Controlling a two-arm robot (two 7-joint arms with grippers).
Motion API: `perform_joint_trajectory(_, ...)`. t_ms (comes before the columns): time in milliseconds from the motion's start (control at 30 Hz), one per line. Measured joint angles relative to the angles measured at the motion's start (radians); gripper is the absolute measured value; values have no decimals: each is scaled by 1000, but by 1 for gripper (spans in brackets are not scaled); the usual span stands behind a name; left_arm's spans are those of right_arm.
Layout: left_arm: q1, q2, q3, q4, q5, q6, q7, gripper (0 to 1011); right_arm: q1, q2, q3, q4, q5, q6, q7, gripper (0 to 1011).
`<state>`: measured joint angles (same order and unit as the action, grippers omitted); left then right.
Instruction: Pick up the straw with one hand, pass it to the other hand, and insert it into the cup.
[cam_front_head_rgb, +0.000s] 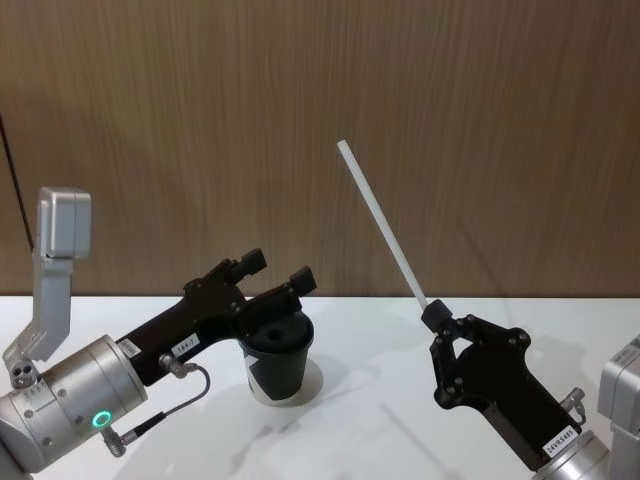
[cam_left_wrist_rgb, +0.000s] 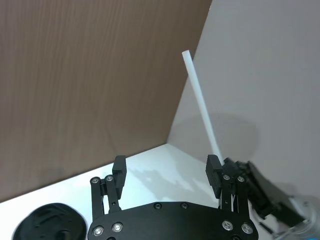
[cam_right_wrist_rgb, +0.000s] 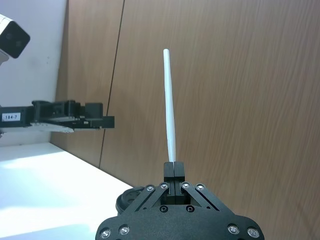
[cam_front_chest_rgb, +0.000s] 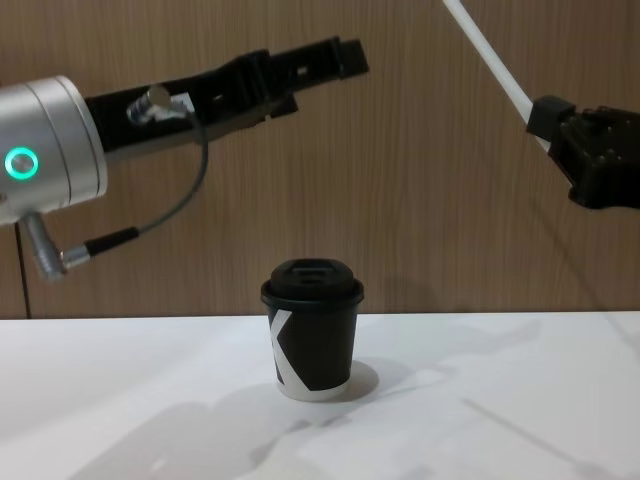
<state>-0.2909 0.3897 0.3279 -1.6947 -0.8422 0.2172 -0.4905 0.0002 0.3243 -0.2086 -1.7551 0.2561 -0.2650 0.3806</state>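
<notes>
One handover is pending: your right gripper (cam_front_head_rgb: 437, 318) pinches the straw (cam_front_head_rgb: 383, 223) by its lower end, aloft right of the cup (cam_front_head_rgb: 285, 370); guide the left gripper (cam_front_head_rgb: 276, 270), jaws spread, around mid-shaft before releasing.

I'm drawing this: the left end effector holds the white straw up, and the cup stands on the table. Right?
No: the right end effector holds the straw up, the head view shows. The left end effector is open over the cup, which stands on the table.
</notes>
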Motion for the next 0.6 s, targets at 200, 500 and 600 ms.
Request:
perform_joint_trajectory(200,-9,-6,-4,-6,-69,57,-8,1003,0,0,0,0,0,0,0,1)
perform_joint_trajectory(500,-23,-15,6,-10,-128,107,-15,1003,0,0,0,0,0,0,0,2)
perform_joint_trajectory(600,-26,-18,10,-10,-136,113,-15,1003,0,0,0,0,0,0,0,2)
